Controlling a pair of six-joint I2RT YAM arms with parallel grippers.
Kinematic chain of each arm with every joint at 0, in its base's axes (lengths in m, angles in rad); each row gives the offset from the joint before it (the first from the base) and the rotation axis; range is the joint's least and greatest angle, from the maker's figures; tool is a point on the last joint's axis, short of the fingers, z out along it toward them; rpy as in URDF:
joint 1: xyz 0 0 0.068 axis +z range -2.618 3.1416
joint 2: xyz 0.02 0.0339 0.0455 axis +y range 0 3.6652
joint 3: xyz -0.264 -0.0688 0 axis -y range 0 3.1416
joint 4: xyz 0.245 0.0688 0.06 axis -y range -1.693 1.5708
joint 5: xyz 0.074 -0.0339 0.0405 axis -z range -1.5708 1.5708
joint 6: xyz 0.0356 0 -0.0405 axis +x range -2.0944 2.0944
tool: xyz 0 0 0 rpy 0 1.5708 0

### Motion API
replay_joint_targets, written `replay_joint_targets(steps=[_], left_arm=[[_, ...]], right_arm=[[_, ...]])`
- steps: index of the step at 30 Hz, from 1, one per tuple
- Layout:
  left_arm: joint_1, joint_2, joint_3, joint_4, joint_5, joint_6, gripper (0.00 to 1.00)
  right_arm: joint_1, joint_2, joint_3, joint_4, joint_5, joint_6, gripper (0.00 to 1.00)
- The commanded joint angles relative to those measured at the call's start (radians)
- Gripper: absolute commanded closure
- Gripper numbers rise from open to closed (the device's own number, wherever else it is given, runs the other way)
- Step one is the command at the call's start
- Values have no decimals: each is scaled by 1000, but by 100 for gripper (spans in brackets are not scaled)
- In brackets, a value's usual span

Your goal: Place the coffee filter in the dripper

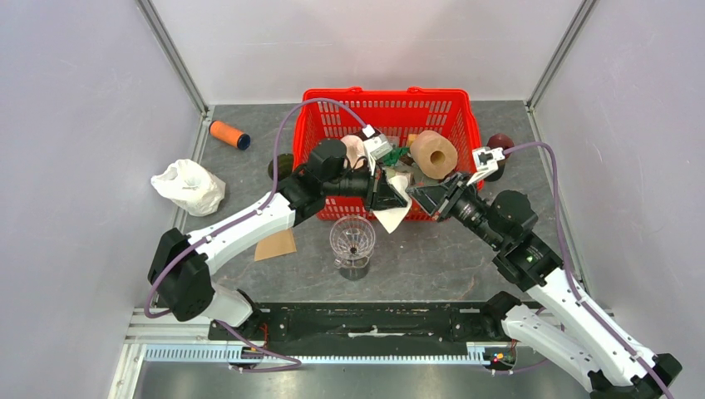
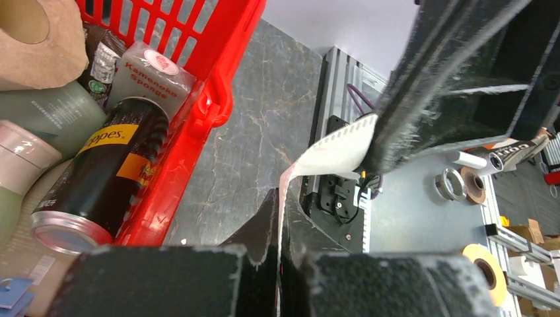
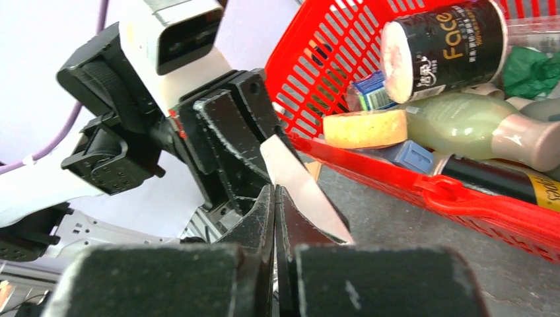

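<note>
Coffee filter (image 1: 399,208) in the tight pinch of left end effector (image 1: 387,195) and right end effector (image 1: 422,198) (dripper (image 1: 352,238) nearby)

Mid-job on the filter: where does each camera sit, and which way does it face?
Top external: above and behind the bases, looking down at the table; both arms show, left gripper and right gripper pinching the coffee filter near the dripper and red basket.
Left wrist: on the left arm, facing the right gripper; its own fingers fill the bottom.
Right wrist: on the right arm, facing the left gripper; its own fingers fill the bottom.
Shared: both wrist views show the coffee filter and red basket.
</note>
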Motion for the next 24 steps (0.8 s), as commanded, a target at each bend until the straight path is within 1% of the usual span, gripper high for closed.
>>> replay_joint_targets(steps=[1, 4, 7, 9, 11, 12, 13, 15, 16, 17, 19, 22, 24], left_arm=[[-5, -8, 35, 18, -16, -31, 98], [-5, -11, 28, 33, 20, -26, 98], [-5, -17, 16, 55, 65, -13, 98], [-5, -20, 12, 66, 122, 13, 98], [-6, -23, 2, 86, 192, 43, 98], [-5, -26, -5, 94, 223, 61, 98], [-5, -27, -9, 96, 248, 81, 98], [-5, -28, -11, 95, 287, 114, 98], [-5, -26, -10, 94, 295, 121, 98], [-5, -24, -4, 90, 306, 128, 98], [-5, -16, 7, 73, 332, 148, 98], [-5, -9, 16, 64, 375, 159, 98], [-5, -12, 17, 63, 400, 168, 98]], right_arm=[[6, -17, 19, 81, -49, 29, 100], [6, -5, 20, 96, -93, 33, 100], [6, 16, 38, 89, -183, 8, 100], [7, 16, 61, 32, -190, -36, 100], [6, -10, 108, -109, -102, -100, 86], [6, -32, 128, -187, -39, -134, 83], [5, -50, 143, -235, 20, -170, 79], [6, -102, 154, -297, 85, -217, 68], [6, -127, 150, -314, 106, -241, 61], [6, -156, 146, -326, 128, -262, 57], [5, -202, 142, -368, 182, -305, 53], [6, -240, 126, -413, 272, -326, 47], [6, -240, 115, -416, 231, -354, 43]])
